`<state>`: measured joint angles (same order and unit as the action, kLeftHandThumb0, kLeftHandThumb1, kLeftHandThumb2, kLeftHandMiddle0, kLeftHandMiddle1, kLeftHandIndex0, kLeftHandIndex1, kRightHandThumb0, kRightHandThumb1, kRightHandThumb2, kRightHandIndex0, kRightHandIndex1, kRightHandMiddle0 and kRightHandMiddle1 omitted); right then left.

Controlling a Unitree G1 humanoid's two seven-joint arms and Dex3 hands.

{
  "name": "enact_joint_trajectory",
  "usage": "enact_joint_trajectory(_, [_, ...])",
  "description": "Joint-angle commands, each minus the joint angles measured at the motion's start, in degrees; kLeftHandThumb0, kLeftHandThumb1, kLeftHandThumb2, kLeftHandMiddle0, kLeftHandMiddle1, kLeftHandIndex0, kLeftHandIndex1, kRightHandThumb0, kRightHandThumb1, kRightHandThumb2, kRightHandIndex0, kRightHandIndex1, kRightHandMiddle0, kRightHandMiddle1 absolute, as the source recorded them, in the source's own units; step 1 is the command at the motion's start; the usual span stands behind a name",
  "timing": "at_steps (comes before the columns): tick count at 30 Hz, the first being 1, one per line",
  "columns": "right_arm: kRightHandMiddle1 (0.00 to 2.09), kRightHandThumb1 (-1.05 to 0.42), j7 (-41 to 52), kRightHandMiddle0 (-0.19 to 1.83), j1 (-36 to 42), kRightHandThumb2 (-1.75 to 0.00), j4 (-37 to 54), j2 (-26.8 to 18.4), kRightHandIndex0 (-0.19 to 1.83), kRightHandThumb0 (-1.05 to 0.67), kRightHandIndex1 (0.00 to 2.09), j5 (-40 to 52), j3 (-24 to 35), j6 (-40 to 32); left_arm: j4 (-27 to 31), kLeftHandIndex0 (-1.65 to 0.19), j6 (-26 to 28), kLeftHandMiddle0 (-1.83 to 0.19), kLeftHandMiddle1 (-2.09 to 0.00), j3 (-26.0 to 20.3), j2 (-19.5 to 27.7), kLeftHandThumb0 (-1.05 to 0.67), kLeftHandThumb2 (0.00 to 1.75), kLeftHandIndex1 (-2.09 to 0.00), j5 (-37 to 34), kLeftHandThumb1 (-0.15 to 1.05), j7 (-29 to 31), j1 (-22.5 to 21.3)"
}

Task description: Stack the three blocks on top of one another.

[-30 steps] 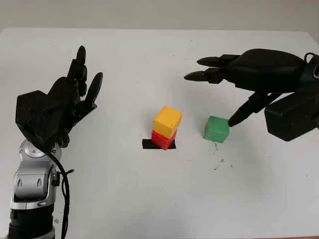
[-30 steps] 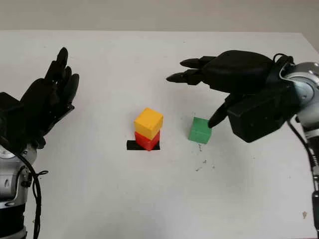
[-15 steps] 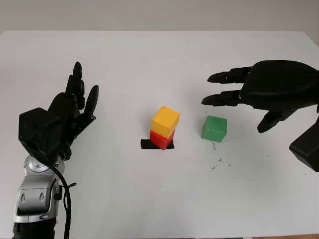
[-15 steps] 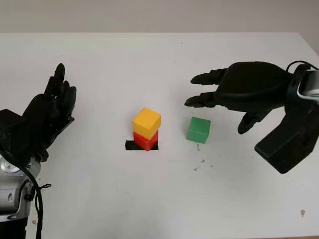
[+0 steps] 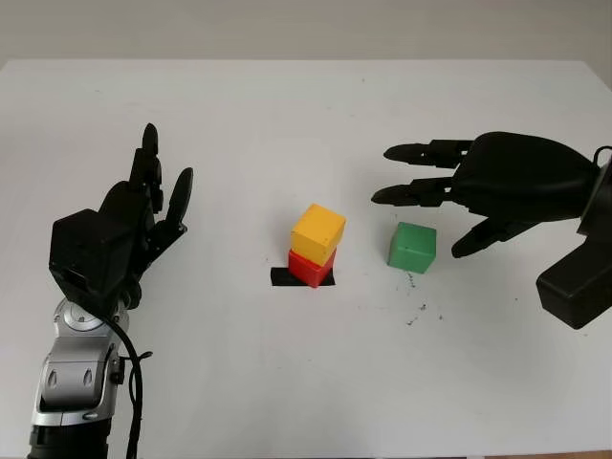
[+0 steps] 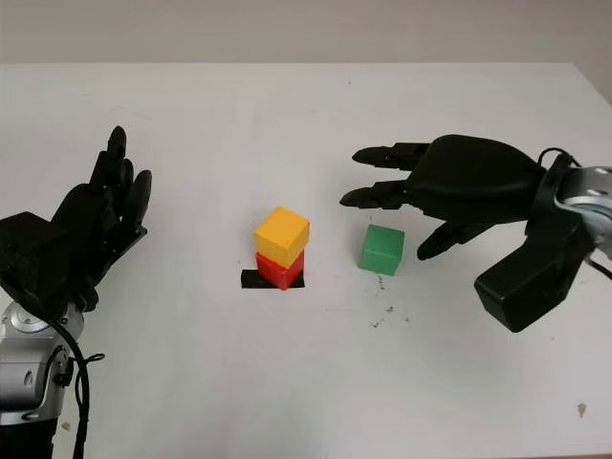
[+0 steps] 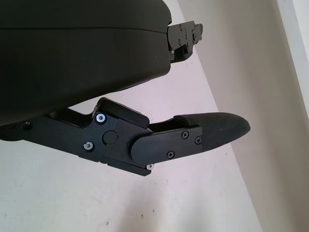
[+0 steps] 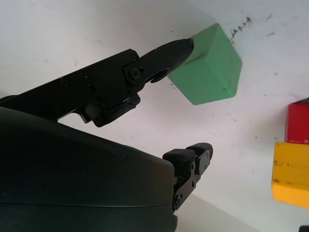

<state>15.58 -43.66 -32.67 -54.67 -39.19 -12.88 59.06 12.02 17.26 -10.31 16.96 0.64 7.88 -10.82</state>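
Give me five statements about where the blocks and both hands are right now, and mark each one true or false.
1. The yellow block sits on top of the red block. True.
2. The green block is already on the stack. False: it stands alone on the table, to the right of the stack.
3. The right hand is closed around the green block. False: it is open, hovering over and beside the block, holding nothing.
4. The left hand is open, off to the left of the stack. True.
5. The red block stands on a black patch on the table. True.
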Motion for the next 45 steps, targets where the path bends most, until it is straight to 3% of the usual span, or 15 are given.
enact_joint_trajectory(1, [0.1,-0.82,-1.1,0.43,0.4,-0.05,-0.9,1.3,0.16,-0.51,0.07,0.7,-0.5,0.2,0.8,0.19,-0.5,0.19,0.0,0.2,-0.1,-0.77,0.62,0.0,-0.1,1.05,-0.2,1.1])
enact_joint_trajectory(19, [0.13,-0.83,-3.9,0.5,-0.7,-0.06,-3.9,1.9,0.15,-0.49,0.05,-2.8,-3.8,0.9,1.6,0.19,-0.3,0.19,0.0,1.1,0.2,-0.76,0.63,0.0,0.1,1.05,0.1,2.3])
enact_joint_trajectory(30, [0.26,-0.85,-9.8,0.69,-1.5,-0.06,-5.8,2.0,0.23,-0.42,0.08,-6.6,-5.0,2.7,2.3,0.19,0.7,0.19,0.0,1.6,0.2,-0.77,0.63,0.0,0.2,1.05,0.5,3.2])
enact_joint_trajectory(33, [0.38,-0.89,-12.3,0.76,-2.0,-0.06,-6.2,1.9,0.27,-0.39,0.08,-8.2,-5.4,3.2,2.8,0.19,1.9,0.19,0.0,1.7,-0.1,-0.78,0.63,0.0,0.2,1.05,0.2,3.2])
enact_joint_trajectory(35, [0.76,-0.9,-14.1,0.65,-2.3,-0.06,-6.9,2.2,0.33,-0.38,0.07,-8.7,-5.6,3.8,3.1,0.19,2.6,0.19,0.0,1.8,-0.4,-0.79,0.63,0.0,0.1,1.05,0.1,3.3])
enact_joint_trajectory(38, [1.04,-0.9,-16.5,0.61,-2.7,-0.05,-7.5,2.4,0.37,-0.38,0.07,-9.8,-5.9,4.2,2.7,0.19,2.2,0.19,0.0,1.8,-0.6,-0.8,0.62,0.0,0.0,1.05,0.0,3.4])
enact_joint_trajectory(45, [1.18,-0.9,-14.9,0.56,-4.2,-0.05,-8.6,2.4,0.4,-0.37,0.07,-7.3,-6.0,3.9,2.7,0.19,2.8,0.19,0.0,1.6,-0.8,-0.8,0.6,0.0,-0.5,1.05,0.2,3.4])
